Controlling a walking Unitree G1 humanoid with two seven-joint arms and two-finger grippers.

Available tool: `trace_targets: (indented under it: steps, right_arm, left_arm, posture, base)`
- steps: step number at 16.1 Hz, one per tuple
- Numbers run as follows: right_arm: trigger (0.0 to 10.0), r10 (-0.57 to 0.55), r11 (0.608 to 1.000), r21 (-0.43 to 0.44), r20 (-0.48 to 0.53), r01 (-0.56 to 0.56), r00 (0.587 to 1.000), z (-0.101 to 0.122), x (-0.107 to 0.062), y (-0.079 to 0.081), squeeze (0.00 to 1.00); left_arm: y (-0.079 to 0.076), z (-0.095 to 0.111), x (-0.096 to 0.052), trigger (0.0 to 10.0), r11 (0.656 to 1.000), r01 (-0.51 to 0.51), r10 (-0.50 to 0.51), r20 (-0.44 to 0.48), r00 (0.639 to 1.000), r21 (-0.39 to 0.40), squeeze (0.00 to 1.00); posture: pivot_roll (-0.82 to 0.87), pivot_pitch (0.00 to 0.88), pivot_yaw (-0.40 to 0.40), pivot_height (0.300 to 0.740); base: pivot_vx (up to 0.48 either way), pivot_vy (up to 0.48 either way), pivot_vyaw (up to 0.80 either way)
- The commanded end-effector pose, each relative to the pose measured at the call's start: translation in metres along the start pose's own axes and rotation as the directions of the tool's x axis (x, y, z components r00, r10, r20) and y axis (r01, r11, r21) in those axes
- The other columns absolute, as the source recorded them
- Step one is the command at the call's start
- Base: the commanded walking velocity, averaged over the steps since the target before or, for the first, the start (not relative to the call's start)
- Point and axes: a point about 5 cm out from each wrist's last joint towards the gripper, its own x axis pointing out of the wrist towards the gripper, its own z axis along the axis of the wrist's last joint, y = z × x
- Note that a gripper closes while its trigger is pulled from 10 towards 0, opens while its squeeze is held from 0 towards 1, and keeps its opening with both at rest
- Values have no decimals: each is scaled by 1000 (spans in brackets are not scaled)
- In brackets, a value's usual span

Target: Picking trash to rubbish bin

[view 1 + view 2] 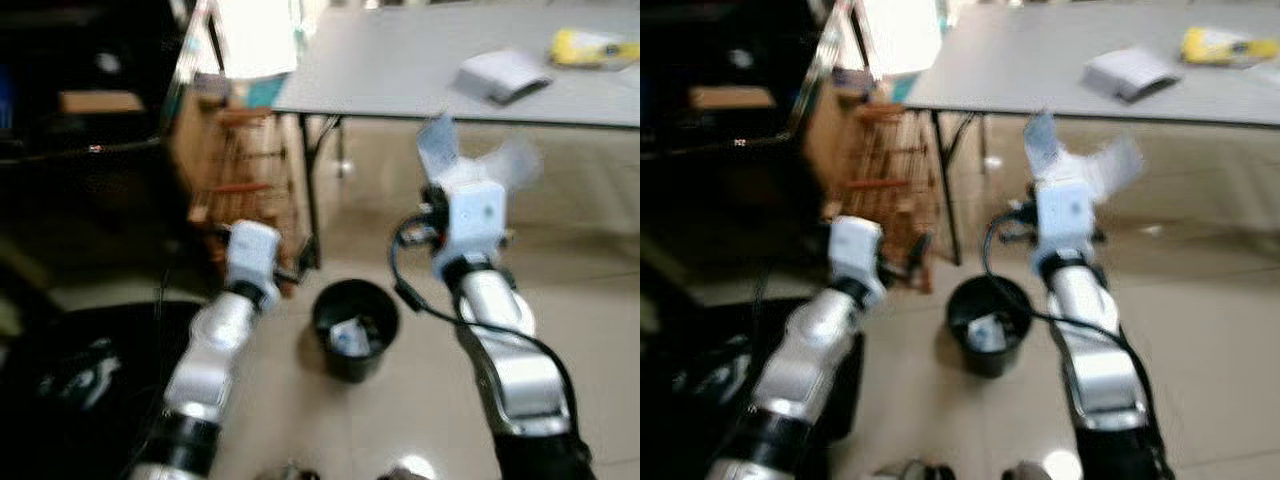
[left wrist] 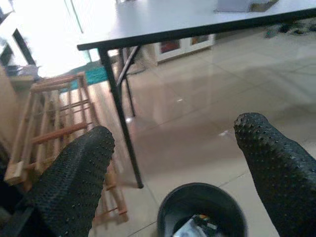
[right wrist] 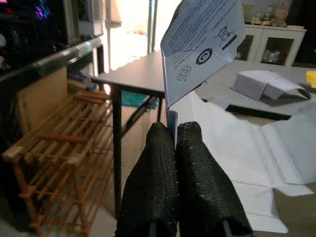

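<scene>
1. Left eye view, blurred: right gripper [image 1: 470, 165] is raised in front of the grey counter [image 1: 400, 70], holding a flattened white carton [image 1: 470, 160] with flaps spreading up and to the right. Black rubbish bin [image 1: 352, 328] stands on the tiled floor [image 1: 580, 320] between the two arms, below and left of the carton, with a pale scrap [image 1: 350, 338] already inside. Left gripper [image 1: 295, 262] hangs low, just left of the bin. On the counter lie a white packet [image 1: 502, 76] and a yellow item [image 1: 592, 46].
2. Right eye view: same scene. A wooden rack [image 1: 885, 180] stands left of the counter leg, with dark furniture at far left.
3. Left wrist view: left fingers [image 2: 74, 182] are spread wide apart, nothing between them. The bin's rim sits between them, with the scrap inside. Shiny beige tiles, a black counter leg [image 2: 121, 118] and the wooden rack show sharply here.
4. Right wrist view: right fingers [image 3: 158, 182] are pressed together, pinching the carton's lower edge. The carton's long axis runs up and away from the fingers. A printed panel with recycling symbols points upward and the white flaps fan out beside it. A white cabinet [image 3: 276, 42] stands behind the counter.
</scene>
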Motion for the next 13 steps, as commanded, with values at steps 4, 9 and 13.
trace_targets:
  steps: [4, 9, 13]
  right_arm:
    - [10000, 5, 1000, 3, 27, -5, 1000, 6, 1, 3, 0]
    - [10000, 16, 1000, -1, 24, -16, 1000, 5, 2, 4, 0]
    - [10000, 19, 1000, -1, 24, -19, 1000, 6, 2, 6, 0]
  left_arm:
    - [3, 2, -1, 10000, 999, 18, -18, 19, 1000, 27, 0]
    - [3, 3, -2, 10000, 999, 19, -19, 27, 999, 35, 0]
    - [2, 5, -2, 10000, 998, 42, -43, 39, 998, 39, 0]
  posture:
    - [-62, 95, 64, 740]
    - [-59, 93, 61, 740]
    - [-58, 90, 64, 740]
  base:
    - [0, 0, 0]
    - [0, 0, 0]
    - [66, 0, 0]
